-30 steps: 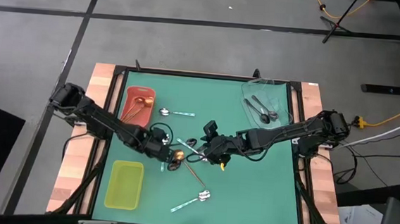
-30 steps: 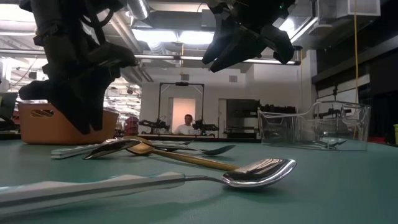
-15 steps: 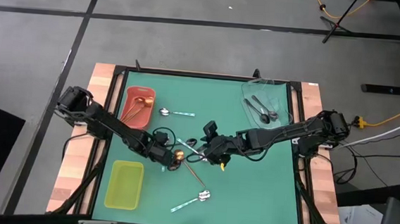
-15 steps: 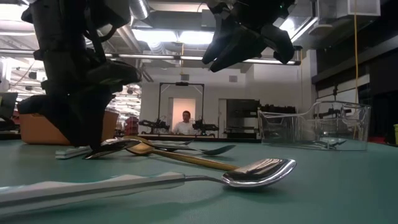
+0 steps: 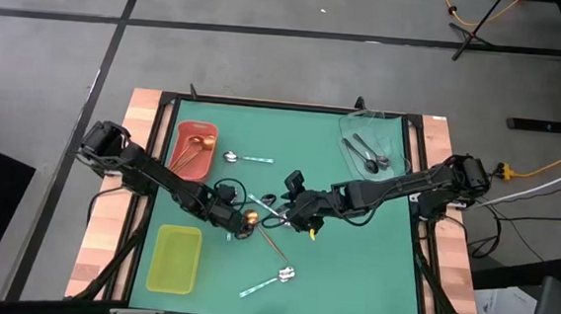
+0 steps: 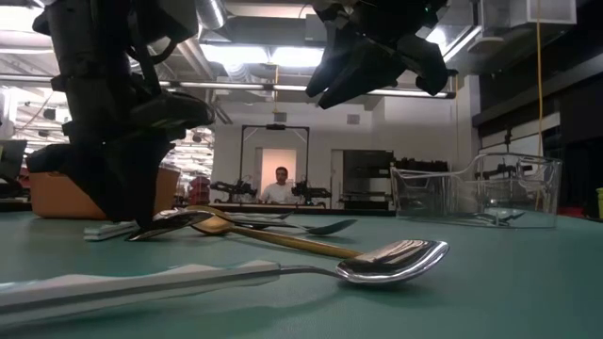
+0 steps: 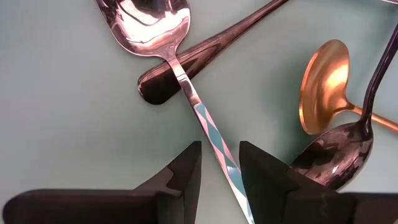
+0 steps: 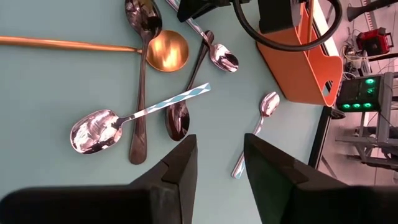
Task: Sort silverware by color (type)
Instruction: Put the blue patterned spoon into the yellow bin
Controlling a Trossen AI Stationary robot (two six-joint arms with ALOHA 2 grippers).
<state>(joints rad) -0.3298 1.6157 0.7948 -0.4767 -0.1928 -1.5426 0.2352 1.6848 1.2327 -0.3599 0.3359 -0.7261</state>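
A heap of spoons [image 5: 260, 212] lies mid-table: dark ones, a copper one [image 7: 324, 84] and mint-handled ones. My left gripper [image 5: 234, 219] is low over the heap and open. Its fingers [image 7: 186, 171] stand on either side of a mint-handled spoon's handle [image 7: 208, 127], with a gap showing on both sides. That spoon's silver bowl [image 7: 152, 25] rests across a dark spoon's handle end [image 7: 158, 87]. My right gripper [image 5: 293, 211] hangs open above the heap [image 8: 219, 142], well off the table [image 6: 372, 56]. A second mint-handled spoon [image 8: 146, 112] lies under it.
A red tray [image 5: 192, 151] with copper spoons sits at the far left, and a yellow-green tray [image 5: 176, 259] sits near left. A clear tray [image 5: 371, 144] with dark spoons is far right. Single mint-handled spoons lie by the red tray [image 5: 248, 159] and near the front [image 5: 270, 281].
My left gripper has come down onto the heap and shifted slightly toward the near right, so that it now straddles the mint handle. It has held still for the last half second. The spoons have not moved.
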